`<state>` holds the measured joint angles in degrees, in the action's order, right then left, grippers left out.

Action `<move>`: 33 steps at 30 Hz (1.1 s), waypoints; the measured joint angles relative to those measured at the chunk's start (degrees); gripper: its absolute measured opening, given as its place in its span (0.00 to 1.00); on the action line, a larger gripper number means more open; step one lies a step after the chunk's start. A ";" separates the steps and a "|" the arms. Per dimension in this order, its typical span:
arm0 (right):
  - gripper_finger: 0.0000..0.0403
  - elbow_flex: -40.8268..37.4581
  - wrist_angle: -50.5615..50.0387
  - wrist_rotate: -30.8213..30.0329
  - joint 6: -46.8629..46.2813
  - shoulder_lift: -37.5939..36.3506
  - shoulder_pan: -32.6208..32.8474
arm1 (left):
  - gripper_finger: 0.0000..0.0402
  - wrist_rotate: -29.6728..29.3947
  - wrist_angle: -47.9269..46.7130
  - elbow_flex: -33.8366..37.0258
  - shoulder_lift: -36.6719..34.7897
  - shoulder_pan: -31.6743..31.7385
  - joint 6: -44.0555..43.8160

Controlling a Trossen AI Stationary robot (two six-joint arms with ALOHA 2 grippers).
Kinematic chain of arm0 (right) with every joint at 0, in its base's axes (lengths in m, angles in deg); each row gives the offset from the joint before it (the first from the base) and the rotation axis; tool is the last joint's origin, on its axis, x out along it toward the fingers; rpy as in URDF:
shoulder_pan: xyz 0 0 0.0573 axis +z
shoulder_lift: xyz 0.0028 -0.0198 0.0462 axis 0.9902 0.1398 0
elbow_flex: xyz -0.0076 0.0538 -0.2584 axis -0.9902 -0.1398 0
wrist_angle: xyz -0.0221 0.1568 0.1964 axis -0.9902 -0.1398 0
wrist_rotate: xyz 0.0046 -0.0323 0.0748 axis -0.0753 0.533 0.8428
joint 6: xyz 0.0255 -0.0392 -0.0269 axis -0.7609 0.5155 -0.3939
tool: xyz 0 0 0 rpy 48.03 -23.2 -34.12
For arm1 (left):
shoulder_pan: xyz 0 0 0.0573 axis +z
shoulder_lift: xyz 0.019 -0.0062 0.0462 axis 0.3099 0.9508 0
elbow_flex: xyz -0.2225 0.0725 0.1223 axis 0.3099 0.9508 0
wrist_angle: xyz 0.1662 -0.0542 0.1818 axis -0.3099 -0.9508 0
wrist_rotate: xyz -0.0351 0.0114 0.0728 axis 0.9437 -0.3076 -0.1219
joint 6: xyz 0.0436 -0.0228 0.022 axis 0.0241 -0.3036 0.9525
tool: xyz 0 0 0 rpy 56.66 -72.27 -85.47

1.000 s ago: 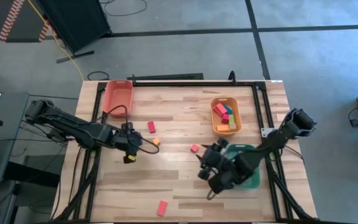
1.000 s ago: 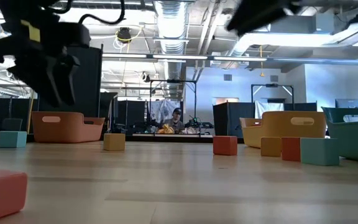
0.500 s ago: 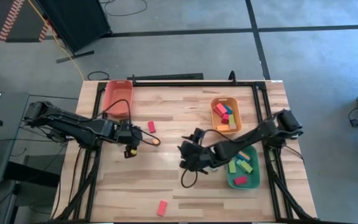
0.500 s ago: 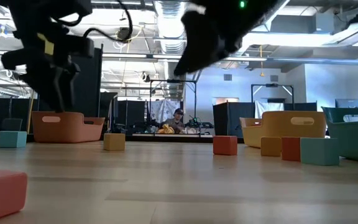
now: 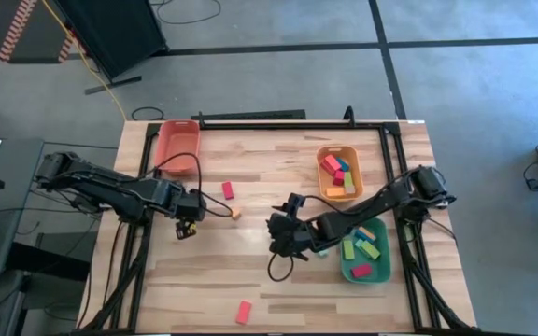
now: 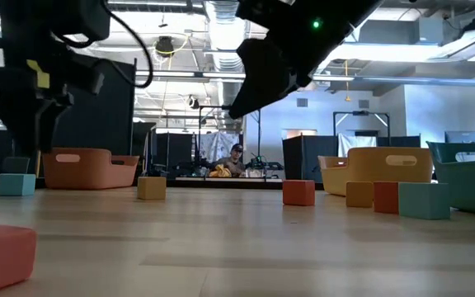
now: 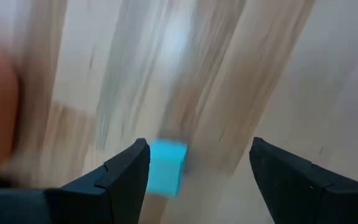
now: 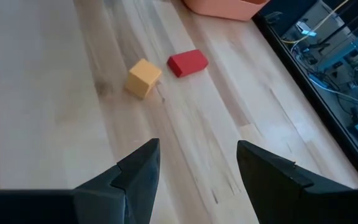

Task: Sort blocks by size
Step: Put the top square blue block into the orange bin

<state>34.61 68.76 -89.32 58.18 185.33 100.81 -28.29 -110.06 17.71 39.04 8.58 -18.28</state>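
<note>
On the pale wooden bench [image 5: 250, 271], the left end effector [image 5: 187, 224] hangs over the left-middle of the top with its dark fingers spread wide and nothing between them; in its wrist view a small teal cube [image 7: 166, 167] lies on the wood just past the inner edge of one finger [image 7: 114, 180], not gripped. The right end effector [image 5: 284, 235] reaches toward the bench's middle, its fingers also parted and empty. Ahead of it, well apart from its tips, sit a small orange cube [image 8: 143, 78] and a short red block [image 8: 188, 62], close beside each other but not touching. From above, that red block [image 5: 227, 190] and orange cube [image 5: 235, 213] lie between the two end effectors, nearer the left one. Another red rectangular block [image 5: 244, 311] rests alone near the front edge. More blocks fill the orange plastic tray [image 5: 329, 194] and the green plastic tray [image 5: 348, 271] on the right, while the red-orange plastic tray [image 5: 177, 133] stands at the back left.
</note>
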 joint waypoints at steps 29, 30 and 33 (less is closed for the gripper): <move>0.61 0.00 3.13 0.24 3.39 -0.04 -0.13 | 0.66 7.16 -6.67 2.82 12.41 9.88 6.82; 0.61 0.00 3.13 0.28 3.39 -0.04 -0.11 | 0.66 7.17 -6.65 2.82 13.53 9.88 7.05; 0.61 0.00 3.11 0.51 3.39 -0.04 -0.13 | 0.66 7.18 -6.36 2.63 16.71 9.86 7.32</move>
<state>34.61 71.88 -88.81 61.57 185.29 100.68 -21.11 -116.42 20.34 55.74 18.43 -10.96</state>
